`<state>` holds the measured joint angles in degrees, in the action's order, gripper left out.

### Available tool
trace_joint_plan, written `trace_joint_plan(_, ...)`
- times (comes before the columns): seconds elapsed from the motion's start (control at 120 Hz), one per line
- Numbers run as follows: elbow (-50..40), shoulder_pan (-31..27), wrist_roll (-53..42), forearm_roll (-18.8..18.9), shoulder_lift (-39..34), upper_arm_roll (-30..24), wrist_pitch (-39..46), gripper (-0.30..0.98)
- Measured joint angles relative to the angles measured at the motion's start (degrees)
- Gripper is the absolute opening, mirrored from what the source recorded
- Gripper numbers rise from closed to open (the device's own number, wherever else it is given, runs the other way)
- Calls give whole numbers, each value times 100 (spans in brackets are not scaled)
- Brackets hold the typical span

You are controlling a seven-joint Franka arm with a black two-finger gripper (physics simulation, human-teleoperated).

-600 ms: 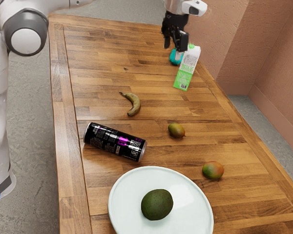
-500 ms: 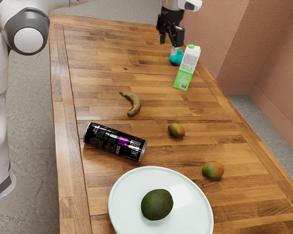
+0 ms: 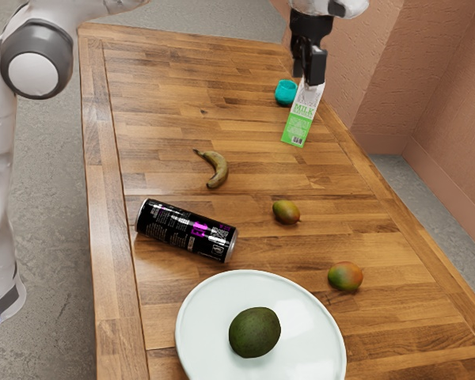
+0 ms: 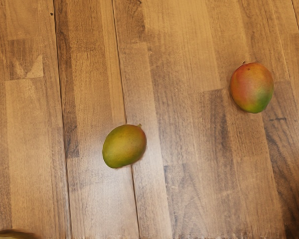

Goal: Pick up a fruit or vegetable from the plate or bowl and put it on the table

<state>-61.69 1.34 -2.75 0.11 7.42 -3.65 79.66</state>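
Shifting the gripper [image 3: 310, 77] toward the exterior view's right since the earlier frame, overlapping the milk carton's [image 3: 298, 128] top.
Being unable to tell its spread, wide or narrow; showing the avocado [image 3: 255, 332] lying on the white plate [image 3: 207, 317].
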Motion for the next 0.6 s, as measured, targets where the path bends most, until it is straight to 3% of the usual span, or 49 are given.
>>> trace_joint_plan(0.333, -88, 370, -46, 104, 455, -36, -88, 69)
trace_joint_plan(0.475, -906, 509, -56, 112, 135, -177, 99, 69)
trace_joint_plan(0.6, -1937, 566, -66, 108, -418, -665, 404, 69)
